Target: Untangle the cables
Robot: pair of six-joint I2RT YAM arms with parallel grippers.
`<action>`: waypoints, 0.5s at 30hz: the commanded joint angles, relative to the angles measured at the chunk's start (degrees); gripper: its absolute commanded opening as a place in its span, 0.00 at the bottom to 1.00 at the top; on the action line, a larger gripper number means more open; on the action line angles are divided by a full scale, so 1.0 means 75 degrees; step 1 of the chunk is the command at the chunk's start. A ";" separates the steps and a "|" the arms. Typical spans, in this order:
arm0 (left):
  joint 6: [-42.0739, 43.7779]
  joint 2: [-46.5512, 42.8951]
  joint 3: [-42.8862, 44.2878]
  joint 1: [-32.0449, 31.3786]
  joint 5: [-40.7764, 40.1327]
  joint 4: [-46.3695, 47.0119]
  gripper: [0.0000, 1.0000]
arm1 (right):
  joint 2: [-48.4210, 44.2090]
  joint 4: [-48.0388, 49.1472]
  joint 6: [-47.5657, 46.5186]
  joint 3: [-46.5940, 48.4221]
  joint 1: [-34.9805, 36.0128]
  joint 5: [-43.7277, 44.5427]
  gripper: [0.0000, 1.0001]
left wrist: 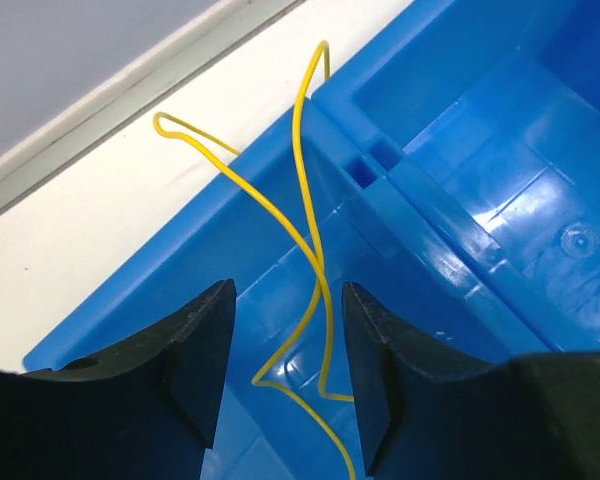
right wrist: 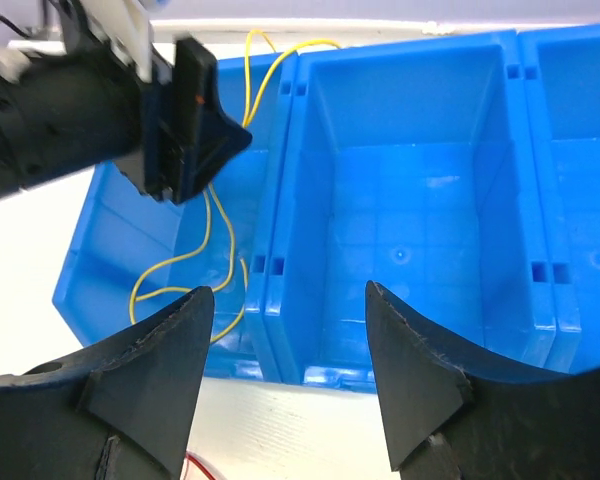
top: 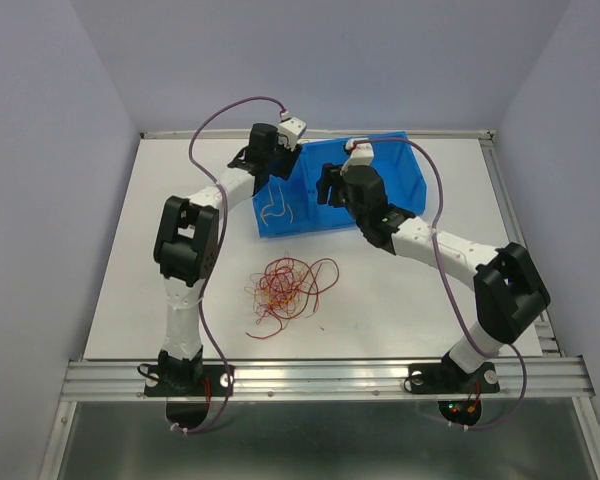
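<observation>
Heap: most of the cables (top: 285,288) lie in one loose knot on the white worktop (top: 400,300), between the two arms and on the near side of the bin.
Look of the heap: hair-thin, curly strands in dark red and orange with a few pale ones, looped through one another. Some wider loops stray out to the right, and one end trails off at the lower left.
Bin: the blue bin (right wrist: 410,200) stands beyond the heap, well apart from it, and is split into side-by-side compartments.
Separated wire: a single pale yellow wire (left wrist: 300,130) sits in the bin's left-end compartment, clear of the knot. It is kinked and springy. Its lower bends rest on the compartment floor, and its upper loops rise over the rim, one of them hanging out above the worktop.
Left fingers: the left gripper (left wrist: 288,290) hovers over that compartment with its fingers apart. The yellow wire runs up through the gap, and neither finger visibly pinches it.
Right fingers: the right gripper (right wrist: 288,290) is over the middle compartment, fingers apart with nothing between them.
Progress: early, by the look of it. One strand is out and in the bin, and the bulk of the knot is left to pick apart.
</observation>
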 commanded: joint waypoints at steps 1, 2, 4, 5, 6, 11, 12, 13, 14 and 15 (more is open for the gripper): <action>0.0104 0.0107 0.0439 -0.0028 0.0006 -0.0015 0.57 | -0.0425 0.0218 0.0045 0.0086 -0.0071 0.0157 0.67; 0.0070 0.0165 0.0463 -0.0028 0.0018 -0.0027 0.56 | -0.0448 0.0230 0.0045 0.0063 -0.0071 0.0145 0.67; 0.0081 0.0212 0.0557 -0.0040 -0.0005 -0.0073 0.49 | -0.0425 0.0230 0.0069 0.0062 -0.0071 0.0133 0.67; 0.0093 0.0271 0.0580 -0.0029 -0.0029 -0.0097 0.46 | -0.0413 0.0230 0.0069 0.0051 -0.0083 0.0133 0.67; 0.0093 0.0294 0.0616 -0.0028 -0.0098 -0.0109 0.32 | -0.0413 0.0242 0.0081 0.0051 -0.0083 0.0133 0.67; 0.0116 -0.0091 0.0184 -0.0028 -0.0451 0.0160 0.00 | -0.0401 0.0253 0.0092 0.0039 -0.0095 0.0133 0.66; 0.0139 -0.0220 0.0020 -0.0040 -0.0428 0.0265 0.00 | -0.0413 0.0253 0.0092 0.0039 -0.0083 0.0145 0.66; 0.0174 -0.0511 -0.0353 -0.0029 -0.0427 0.0510 0.00 | -0.0413 0.0253 0.0081 0.0039 -0.0083 0.0145 0.66; 0.0198 -0.0688 -0.0566 -0.0028 -0.0462 0.0663 0.00 | -0.0413 0.0253 0.0081 0.0027 -0.0083 0.0157 0.66; 0.0291 -0.0864 -0.0788 -0.0040 -0.0451 0.0792 0.00 | -0.0425 0.0253 0.0092 0.0027 -0.0083 0.0157 0.66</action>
